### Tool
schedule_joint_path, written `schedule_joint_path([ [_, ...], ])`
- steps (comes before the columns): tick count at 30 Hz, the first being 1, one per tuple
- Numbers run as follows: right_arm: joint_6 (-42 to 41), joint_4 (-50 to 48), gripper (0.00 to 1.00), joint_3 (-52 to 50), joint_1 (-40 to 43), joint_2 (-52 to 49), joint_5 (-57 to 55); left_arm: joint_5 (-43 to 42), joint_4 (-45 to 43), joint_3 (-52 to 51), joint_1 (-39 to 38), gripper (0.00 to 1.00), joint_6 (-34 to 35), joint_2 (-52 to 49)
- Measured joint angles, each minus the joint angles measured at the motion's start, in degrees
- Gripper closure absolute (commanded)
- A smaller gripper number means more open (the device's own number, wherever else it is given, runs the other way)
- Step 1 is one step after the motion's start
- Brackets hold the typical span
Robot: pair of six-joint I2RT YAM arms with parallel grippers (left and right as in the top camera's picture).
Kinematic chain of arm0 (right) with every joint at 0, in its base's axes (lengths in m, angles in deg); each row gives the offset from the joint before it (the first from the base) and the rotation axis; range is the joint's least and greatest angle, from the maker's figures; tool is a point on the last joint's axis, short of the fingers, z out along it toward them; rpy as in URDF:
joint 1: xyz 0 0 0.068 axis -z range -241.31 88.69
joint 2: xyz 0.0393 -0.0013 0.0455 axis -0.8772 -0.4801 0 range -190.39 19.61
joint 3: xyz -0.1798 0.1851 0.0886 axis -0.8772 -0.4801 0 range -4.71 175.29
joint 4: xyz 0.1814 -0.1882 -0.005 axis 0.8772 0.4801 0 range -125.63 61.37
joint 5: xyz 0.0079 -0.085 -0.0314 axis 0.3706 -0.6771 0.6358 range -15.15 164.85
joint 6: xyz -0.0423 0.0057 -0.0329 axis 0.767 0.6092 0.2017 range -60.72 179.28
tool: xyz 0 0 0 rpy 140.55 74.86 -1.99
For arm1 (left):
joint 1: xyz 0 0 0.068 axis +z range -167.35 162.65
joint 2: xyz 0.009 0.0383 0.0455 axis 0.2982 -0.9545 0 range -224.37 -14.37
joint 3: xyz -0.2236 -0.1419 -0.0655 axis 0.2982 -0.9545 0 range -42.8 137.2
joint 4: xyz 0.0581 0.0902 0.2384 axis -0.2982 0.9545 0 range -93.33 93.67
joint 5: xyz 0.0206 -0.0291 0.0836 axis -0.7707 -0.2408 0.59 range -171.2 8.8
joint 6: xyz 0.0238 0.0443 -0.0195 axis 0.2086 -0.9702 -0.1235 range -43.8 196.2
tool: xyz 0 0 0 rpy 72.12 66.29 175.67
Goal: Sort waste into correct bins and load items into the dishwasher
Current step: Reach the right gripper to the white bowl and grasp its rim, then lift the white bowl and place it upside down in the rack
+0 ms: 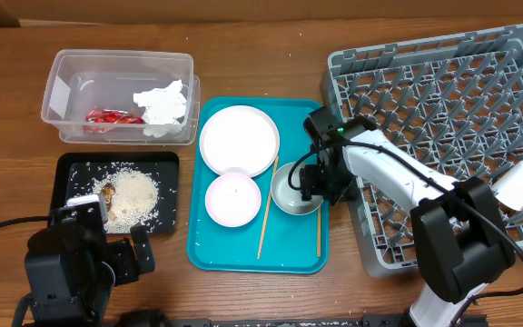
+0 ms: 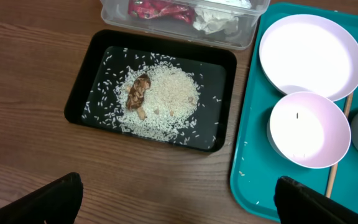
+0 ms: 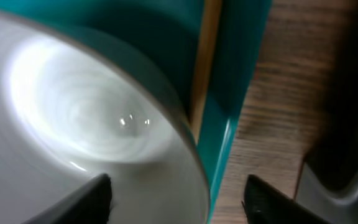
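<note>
The clear tub (image 1: 66, 86) holds the red-and-silver wrapper (image 1: 112, 116) and the white napkin (image 1: 163, 102). The black tray (image 1: 71, 165) holds rice (image 1: 134, 193) and the brown scrap (image 1: 108, 191). On the teal tray (image 1: 243, 254) are a white plate (image 1: 239, 138), a white bowl (image 1: 232, 198), a second bowl (image 1: 289, 195) and two chopsticks (image 1: 265, 218). My right gripper (image 1: 309, 182) is open astride that second bowl's rim (image 3: 179, 199), one finger inside the bowl (image 3: 92, 112). My left gripper (image 2: 179, 205) is open and empty over the wood in front of the black tray (image 2: 79, 93).
The grey dish rack (image 1: 443, 109) fills the right side, close beside the teal tray, with a white cup (image 1: 520, 184) at its right edge. One chopstick (image 3: 201, 68) lies between the bowl and the teal tray's right wall. A few rice grains lie on the teal tray (image 2: 253, 168).
</note>
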Motion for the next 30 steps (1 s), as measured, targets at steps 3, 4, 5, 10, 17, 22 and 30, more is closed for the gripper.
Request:
schedule_joint_path([
  [3, -0.26, -0.61, 0.73, 0.00, 0.15, 0.00, -0.07, 0.00, 0.00, 0.00, 0.00, 0.01, 0.00, 0.00],
  [4, 0.13, -0.57, 0.78, 0.00, 0.20, 0.00, 0.00, 0.00, 0.00, 0.00, 0.00, 0.00, 0.00, 0.00],
  [5, -0.22, -0.68, 0.80, 0.00, 0.20, 0.00, -0.11, 0.02, 0.00, 0.00, 0.00, 0.00, 0.00, 0.00],
  [10, 0.02, 0.37, 0.96, 0.31, 0.24, 0.00, -0.22, 0.02, 0.00, 0.00, 0.00, 0.00, 0.00, 0.00],
  [17, -0.90, 5.18, 0.96, 6.54, 0.24, 0.22, -0.46, 0.02, 0.00, 0.00, 0.00, 0.00, 0.00, 0.00],
  [22, -0.96, 8.15, 0.96, 11.96, 0.31, 3.74, -3.96, 0.00, 0.00, 0.00, 0.00, 0.00, 0.00, 0.00],
  [30, -0.96, 5.33, 0.96, 16.59, 4.76, 17.92, -20.68, 0.02, 0.00, 0.00, 0.00, 0.00, 0.00, 0.00],
])
